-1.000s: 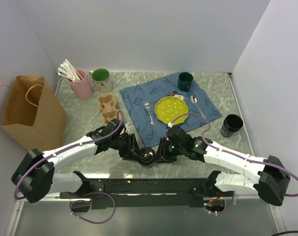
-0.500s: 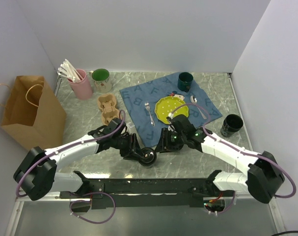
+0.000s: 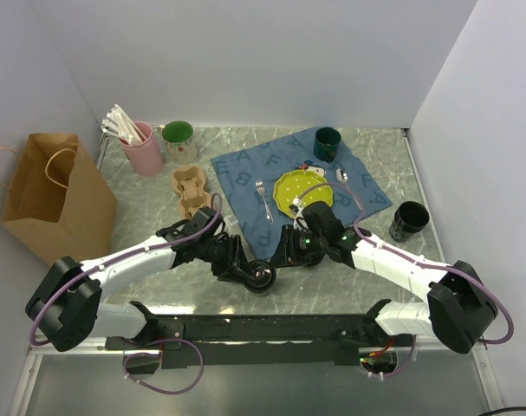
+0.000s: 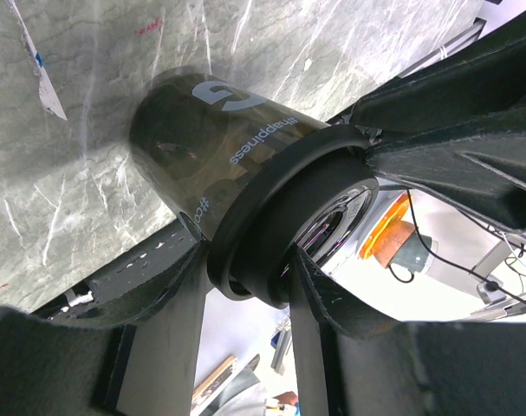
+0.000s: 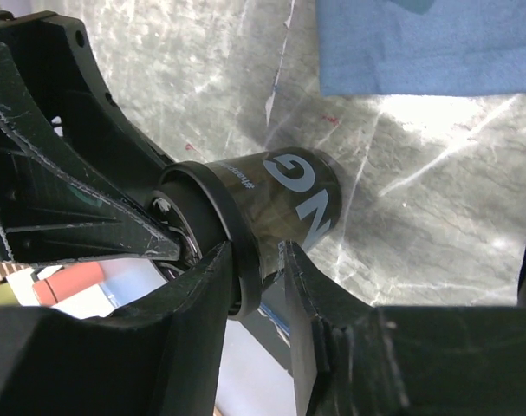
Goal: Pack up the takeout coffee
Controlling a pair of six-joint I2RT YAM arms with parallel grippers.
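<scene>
One black takeout cup (image 3: pixel 263 277) stands upright near the table's front edge, lid up. My left gripper (image 3: pixel 248 272) is shut on its black lid rim; in the left wrist view the fingers flank the lid (image 4: pixel 275 217) and the cup's printed side (image 4: pixel 215 130) faces the camera. My right gripper (image 3: pixel 286 255) comes from the right and pinches the same lid rim, one finger on the lid side and one against the cup wall (image 5: pixel 301 195). The second black cup (image 3: pixel 409 220) stands upright at the right, untouched.
A tan cup carrier (image 3: pixel 190 191) sits left of a blue lettered cloth (image 3: pixel 245 178) with a green plate (image 3: pixel 301 189), fork, spoon and dark green mug (image 3: pixel 327 143). A brown paper bag (image 3: pixel 55 195) stands far left. A pink utensil cup (image 3: pixel 141 146) and a green-lined mug (image 3: pixel 177 139) are at the back.
The right arm has swung its wrist up and toward the cloth while its gripper stayed at the cup. The left arm and the cup have barely moved.
</scene>
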